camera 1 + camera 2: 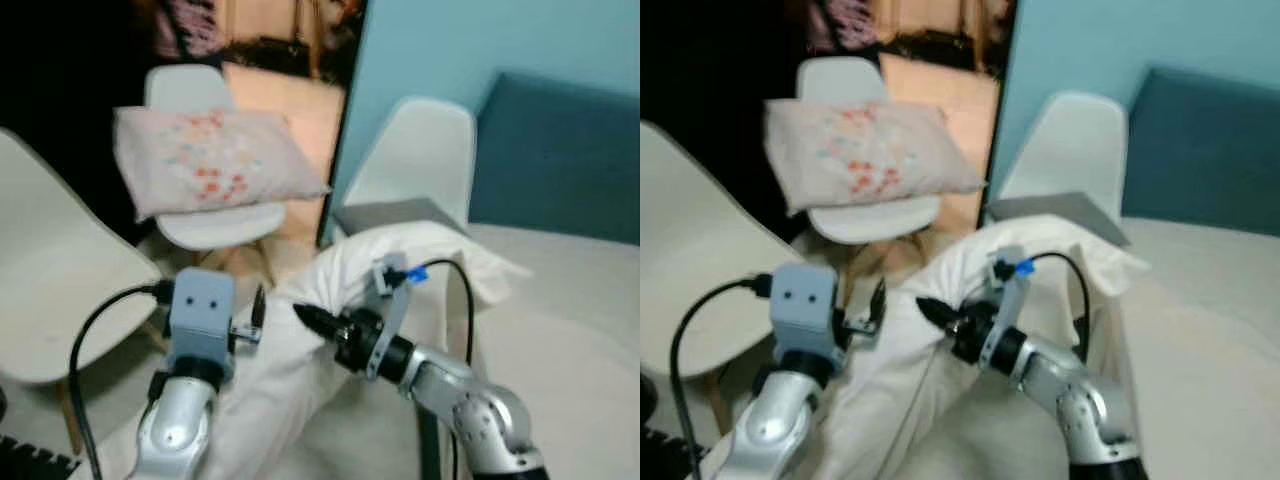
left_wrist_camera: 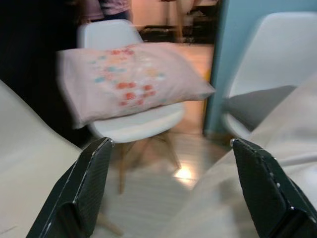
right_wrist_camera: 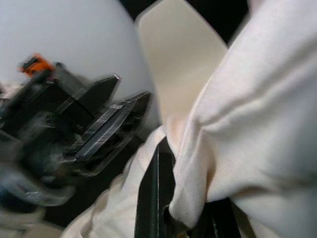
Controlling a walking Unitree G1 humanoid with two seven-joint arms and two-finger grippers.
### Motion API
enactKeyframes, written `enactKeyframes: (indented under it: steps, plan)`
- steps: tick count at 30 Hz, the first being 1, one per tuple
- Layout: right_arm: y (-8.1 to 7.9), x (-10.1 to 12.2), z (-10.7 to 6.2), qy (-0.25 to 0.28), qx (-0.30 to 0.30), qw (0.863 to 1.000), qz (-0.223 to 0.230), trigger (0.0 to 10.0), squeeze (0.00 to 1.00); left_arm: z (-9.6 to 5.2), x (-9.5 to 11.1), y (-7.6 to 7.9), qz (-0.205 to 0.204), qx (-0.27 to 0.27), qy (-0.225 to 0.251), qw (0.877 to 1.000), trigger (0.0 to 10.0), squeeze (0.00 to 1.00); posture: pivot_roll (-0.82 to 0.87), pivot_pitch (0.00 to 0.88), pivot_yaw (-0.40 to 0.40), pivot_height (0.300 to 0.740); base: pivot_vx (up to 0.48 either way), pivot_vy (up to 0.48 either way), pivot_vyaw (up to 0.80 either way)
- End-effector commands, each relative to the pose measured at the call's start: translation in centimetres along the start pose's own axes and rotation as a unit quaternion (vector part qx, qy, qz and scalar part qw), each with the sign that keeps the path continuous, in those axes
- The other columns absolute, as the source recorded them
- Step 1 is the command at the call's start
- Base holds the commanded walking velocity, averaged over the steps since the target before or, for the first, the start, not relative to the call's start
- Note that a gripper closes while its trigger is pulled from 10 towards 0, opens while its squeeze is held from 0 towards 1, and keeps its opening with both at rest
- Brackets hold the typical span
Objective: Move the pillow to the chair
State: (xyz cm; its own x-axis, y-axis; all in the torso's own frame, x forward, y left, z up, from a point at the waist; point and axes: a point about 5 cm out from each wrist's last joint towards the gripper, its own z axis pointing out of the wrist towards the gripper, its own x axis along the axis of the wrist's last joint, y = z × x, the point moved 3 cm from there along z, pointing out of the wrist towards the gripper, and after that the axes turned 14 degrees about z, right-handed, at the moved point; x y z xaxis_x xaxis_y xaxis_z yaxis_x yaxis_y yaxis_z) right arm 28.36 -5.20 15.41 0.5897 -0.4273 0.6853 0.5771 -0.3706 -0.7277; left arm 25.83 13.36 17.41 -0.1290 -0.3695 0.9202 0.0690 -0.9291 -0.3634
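Right claw (image 1: 305,316) pinches the plain white fabric pillow (image 1: 400,262), left claw (image 1: 256,310) spread beside it, white plastic chair (image 1: 215,225) ahead.

Left gripper (image 1: 257,305): arm raised, 2 black fingers spread wide, nothing between them. Right gripper (image 1: 303,316): forearm angled toward robot's left, fingers apparently pinched on white fabric (image 3: 237,129); view blurred.

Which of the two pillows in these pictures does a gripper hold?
The plain white pillow near the bed: the right gripper pinches its fabric. The other, the patterned pink pillow, lies untouched on the middle white chair.
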Motion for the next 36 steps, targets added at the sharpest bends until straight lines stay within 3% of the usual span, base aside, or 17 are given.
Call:
enactKeyframes:
  steps: [1,7,27,36]
  plan:
    - [-0.9,1.25,-0.26,0.027,0.025,0.999,-0.022,10.0,0.0,-0.11,0.03,0.65,0.0,-0.012,0.0,1.0,10.0,0.0,0.09,0.0,-0.13,0.74,0.0,0.0,0.8]
    - [-0.88,1.24,-0.25,0.027,0.024,0.999,-0.02,10.0,0.0,-0.12,0.12,0.66,0.003,-0.013,0.003,1.0,10.0,0.0,0.09,0.0,-0.13,0.74,0.0,0.0,0.8]
    - [-0.8,1.24,-0.12,0.026,0.019,0.999,-0.019,10.0,0.0,0.0,0.15,0.6,0.007,-0.015,0.006,1.0,10.0,0.0,0.09,0.0,-0.125,0.74,0.436,0.0,0.0]
    - [-1.13,1.08,-0.17,0.02,0.029,0.999,-0.032,10.0,0.0,-0.04,0.16,0.69,0.007,-0.016,0.006,1.0,10.0,0.0,0.09,0.0,-0.13,0.74,0.447,0.0,0.76]
